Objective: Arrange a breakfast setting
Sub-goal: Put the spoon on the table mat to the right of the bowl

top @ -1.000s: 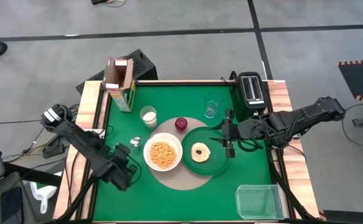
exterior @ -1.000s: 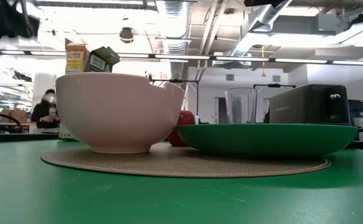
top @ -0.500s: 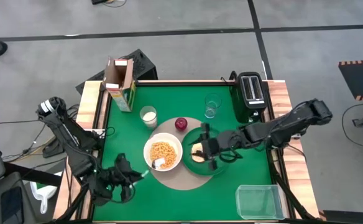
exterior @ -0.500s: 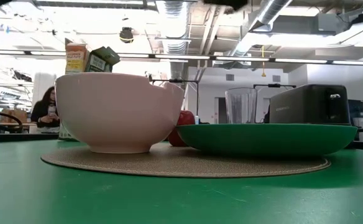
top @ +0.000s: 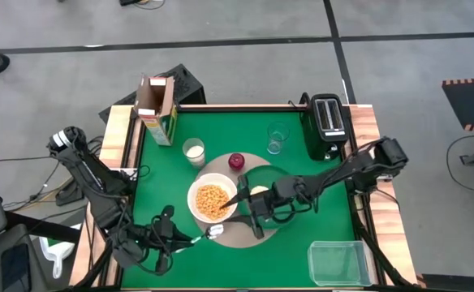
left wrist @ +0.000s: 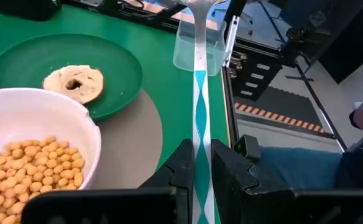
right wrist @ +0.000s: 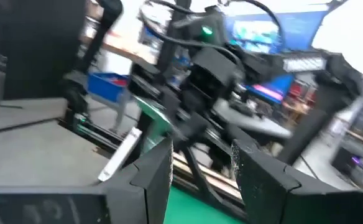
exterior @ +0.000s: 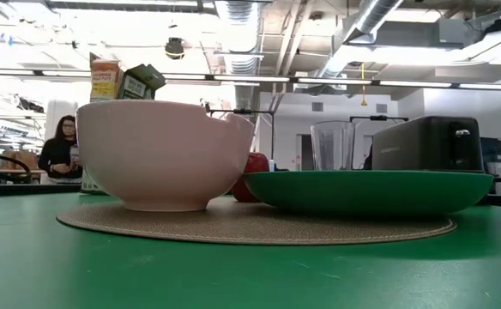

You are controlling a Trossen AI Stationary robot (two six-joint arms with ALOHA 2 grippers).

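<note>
Green tabletop [top: 302,243]; spoon [left wrist: 200,118] grip clear only from left wrist.

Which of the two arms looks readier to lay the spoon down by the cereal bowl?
The left. Its hand is shut on the spoon, beside the white bowl on the mat. The right hand holds nothing.

The high view looks straight down on the whole green table [top: 221,259]. The low view sits at tabletop height, close behind the round white bowl [exterior: 165,154] and wide dark-green plate [exterior: 371,190], facing the room. The left wrist view looks across the same bowl [left wrist: 26,134] and plate [left wrist: 116,68]. The right wrist view faces blurred room equipment
</note>
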